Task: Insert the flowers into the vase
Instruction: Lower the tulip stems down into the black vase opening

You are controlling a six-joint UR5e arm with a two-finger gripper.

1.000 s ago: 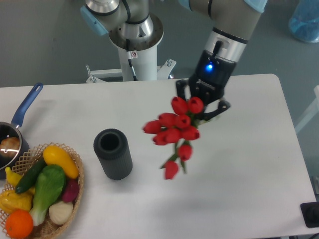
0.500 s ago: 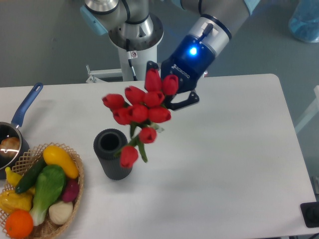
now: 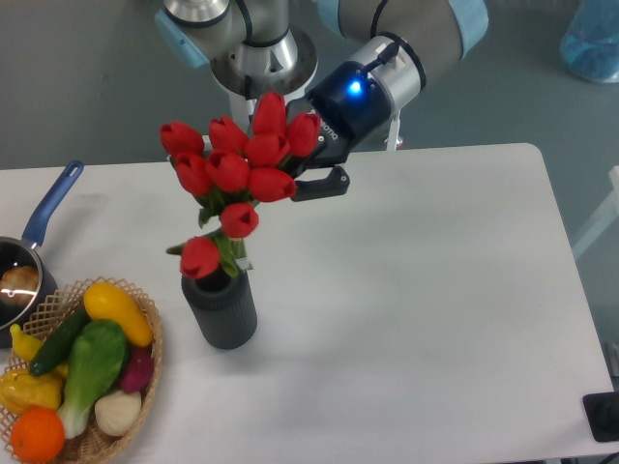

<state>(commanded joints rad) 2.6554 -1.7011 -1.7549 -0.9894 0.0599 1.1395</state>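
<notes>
The flowers, a bunch of red tulip buds with green stems and leaves, hang upright right over the vase. The lowest bud and stem ends are at the vase's round mouth; whether the stems are inside it I cannot tell. The vase is dark grey, ribbed and cylindrical, and stands left of centre on the white table. My gripper is shut on the flowers from the upper right; the buds hide most of its fingers.
A wicker basket of toy vegetables and fruit sits at the front left, close to the vase. A blue-handled saucepan lies at the left edge. The arm's white base post stands behind the table.
My gripper has carried the flowers leftward from the table's middle to above the vase, and the bunch has turned upright with its stem ends down at the vase's mouth.
</notes>
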